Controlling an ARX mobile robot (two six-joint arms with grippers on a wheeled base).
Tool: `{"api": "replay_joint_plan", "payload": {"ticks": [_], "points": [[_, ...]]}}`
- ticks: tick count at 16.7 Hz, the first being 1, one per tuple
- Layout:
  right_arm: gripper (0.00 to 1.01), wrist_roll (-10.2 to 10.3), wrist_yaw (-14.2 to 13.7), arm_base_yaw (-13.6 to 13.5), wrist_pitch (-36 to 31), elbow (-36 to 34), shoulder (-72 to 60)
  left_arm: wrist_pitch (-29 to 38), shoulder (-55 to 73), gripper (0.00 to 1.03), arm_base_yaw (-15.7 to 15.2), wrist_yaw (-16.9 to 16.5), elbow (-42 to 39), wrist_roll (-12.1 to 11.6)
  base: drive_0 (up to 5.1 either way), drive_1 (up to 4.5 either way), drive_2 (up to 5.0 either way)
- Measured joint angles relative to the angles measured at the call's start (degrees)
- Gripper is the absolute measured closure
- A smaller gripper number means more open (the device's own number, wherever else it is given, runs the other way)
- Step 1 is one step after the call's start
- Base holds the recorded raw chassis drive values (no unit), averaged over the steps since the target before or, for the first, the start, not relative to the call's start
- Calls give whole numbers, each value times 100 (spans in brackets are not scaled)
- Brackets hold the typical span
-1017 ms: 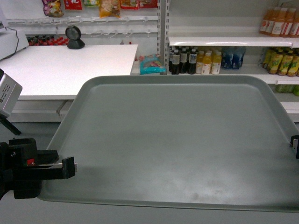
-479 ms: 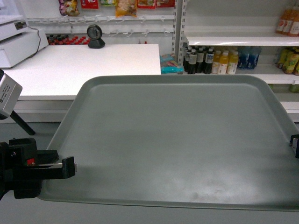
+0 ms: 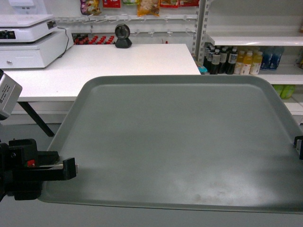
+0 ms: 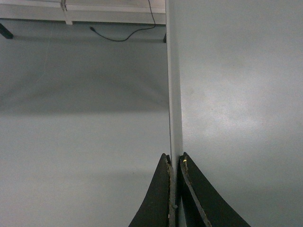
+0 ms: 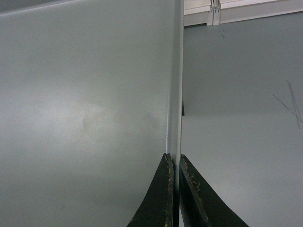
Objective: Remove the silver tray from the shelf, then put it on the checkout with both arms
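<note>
Checkout nearer centre, label unreadable

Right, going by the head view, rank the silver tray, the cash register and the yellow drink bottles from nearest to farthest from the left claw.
1. The silver tray: its left rim is clamped in the left claw.
2. The cash register: far behind, on the left end of the checkout.
3. The yellow drink bottles: on the shelf unit at the far right.

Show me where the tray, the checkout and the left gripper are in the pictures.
tray [image 3: 180,142], head view, bare middle of its floor
checkout [image 3: 109,64], head view, bare white top
left gripper [image 4: 175,163], left wrist view, between the fingertips, at the tray's rim
</note>
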State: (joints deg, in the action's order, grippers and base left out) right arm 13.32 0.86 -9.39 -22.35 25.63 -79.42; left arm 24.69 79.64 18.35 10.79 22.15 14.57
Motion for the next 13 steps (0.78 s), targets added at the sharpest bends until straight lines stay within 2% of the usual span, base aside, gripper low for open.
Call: {"api": "replay_joint_plan", "payload": {"ticks": [6, 8, 11, 13], "points": [[99, 0, -2, 0, 2, 0, 0, 4, 0, 100, 0, 0, 0, 0, -504, 241, 241], [99, 0, -2, -42, -4, 2, -2, -31, 0, 100, -24, 15, -2, -4, 0, 0, 0], [99, 0, -7, -37, 4, 0, 2, -15, -9, 100, -22, 13, -7, -2, -26, 221, -273], [99, 0, -7, -35, 22, 0, 0, -39, -9, 100, -22, 11, -7, -2, -9, 416, -435]]}}
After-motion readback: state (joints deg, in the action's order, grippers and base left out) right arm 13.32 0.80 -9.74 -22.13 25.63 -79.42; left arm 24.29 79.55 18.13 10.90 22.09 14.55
